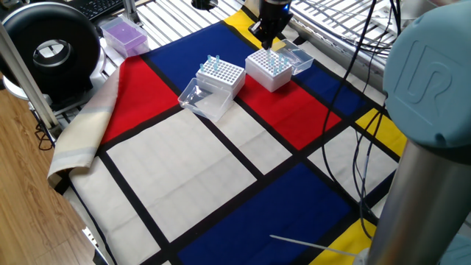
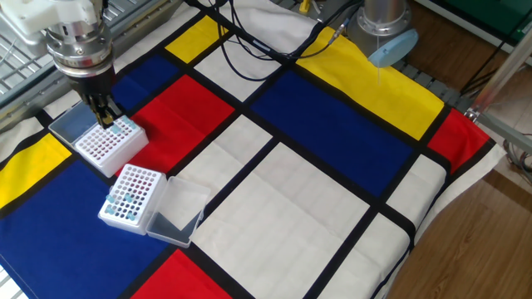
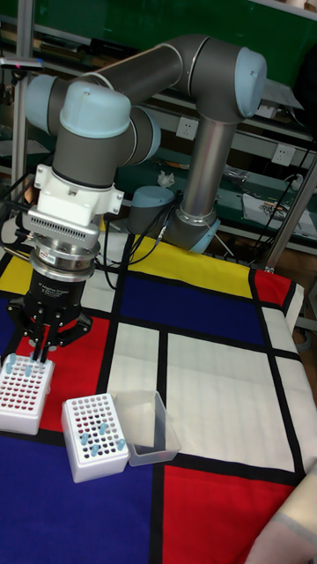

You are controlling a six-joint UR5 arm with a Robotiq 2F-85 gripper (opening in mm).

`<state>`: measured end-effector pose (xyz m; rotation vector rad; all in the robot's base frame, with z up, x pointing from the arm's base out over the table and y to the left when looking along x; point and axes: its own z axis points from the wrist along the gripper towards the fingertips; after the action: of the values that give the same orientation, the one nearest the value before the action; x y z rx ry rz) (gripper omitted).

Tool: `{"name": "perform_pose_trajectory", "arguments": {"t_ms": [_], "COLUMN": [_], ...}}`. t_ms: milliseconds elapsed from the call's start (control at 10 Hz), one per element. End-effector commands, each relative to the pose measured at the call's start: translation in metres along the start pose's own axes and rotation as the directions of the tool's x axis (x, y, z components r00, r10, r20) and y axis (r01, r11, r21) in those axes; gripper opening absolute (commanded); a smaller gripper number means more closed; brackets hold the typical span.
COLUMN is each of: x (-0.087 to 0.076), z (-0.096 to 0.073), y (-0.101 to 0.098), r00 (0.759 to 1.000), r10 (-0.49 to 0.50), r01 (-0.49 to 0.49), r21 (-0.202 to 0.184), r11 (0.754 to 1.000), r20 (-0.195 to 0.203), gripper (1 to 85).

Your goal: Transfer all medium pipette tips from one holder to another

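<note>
The gripper points straight down over the corner of one white perforated box, its two fingers drawn close together; whether a tip sits between them cannot be told from any of the views. In the other fixed view the gripper hangs above the 12 o'clock corner of that box, where a few pale-blue pipette tips stand in the holes. An open clear lid lies hinged back at 10 o'clock from the box.

A second white box sits near the first, toward 6 o'clock of it, with more pale-blue tips standing in its nearer rows and its own clear lid folded open at 3 o'clock. In the tall fixed view these tips are scattered over the box top.

Both boxes rest on a cloth of red, blue, yellow and white blocks with black bands. In one fixed view a purple box stands off the cloth at 10 o'clock, beside a round black device
</note>
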<state>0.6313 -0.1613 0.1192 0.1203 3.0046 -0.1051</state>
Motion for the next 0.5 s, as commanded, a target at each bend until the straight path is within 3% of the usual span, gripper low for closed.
{"name": "perform_pose_trajectory", "arguments": {"t_ms": [0, 400], "x": [-0.0016, -0.0065], "z": [-0.0016, -0.0023], "y": [0.0012, 0.0035], "r00": [1.0, 1.0], "r10": [0.007, 0.009], "r01": [-0.007, -0.009], "r21": [-0.006, -0.009], "r11": [1.0, 1.0], "r20": [0.002, 0.016], "gripper": [1.7, 1.7]}}
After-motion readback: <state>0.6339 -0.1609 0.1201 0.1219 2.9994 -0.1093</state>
